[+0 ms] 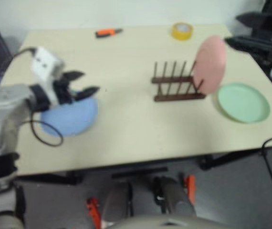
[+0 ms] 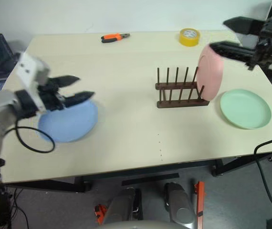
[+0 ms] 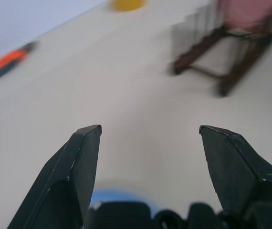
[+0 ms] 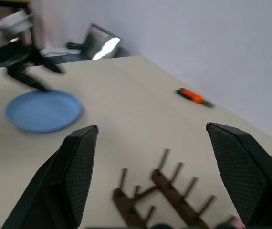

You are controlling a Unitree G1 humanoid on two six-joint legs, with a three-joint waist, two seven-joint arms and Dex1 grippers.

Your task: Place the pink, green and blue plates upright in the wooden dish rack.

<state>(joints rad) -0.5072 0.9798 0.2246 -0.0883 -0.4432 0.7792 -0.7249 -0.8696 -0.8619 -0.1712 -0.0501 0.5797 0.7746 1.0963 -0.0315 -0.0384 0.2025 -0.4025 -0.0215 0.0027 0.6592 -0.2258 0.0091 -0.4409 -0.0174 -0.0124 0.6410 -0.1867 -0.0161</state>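
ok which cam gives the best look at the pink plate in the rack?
Right eye view: the pink plate stands upright at the right end of the wooden dish rack, sharp and whole. Left eye view shows the same, blurred. Left wrist view catches a blurred part; right wrist view barely a sliver.

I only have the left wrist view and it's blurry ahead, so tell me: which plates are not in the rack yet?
Observer: The green plate lies flat beside the wooden dish rack, at the pink plate's end.
Operator: And blue?
Observer: The blue plate lies flat too, partly beneath the open left tool.
Operator: Right tool?
Observer: The right tool is open and empty, near the upright pink plate's top.
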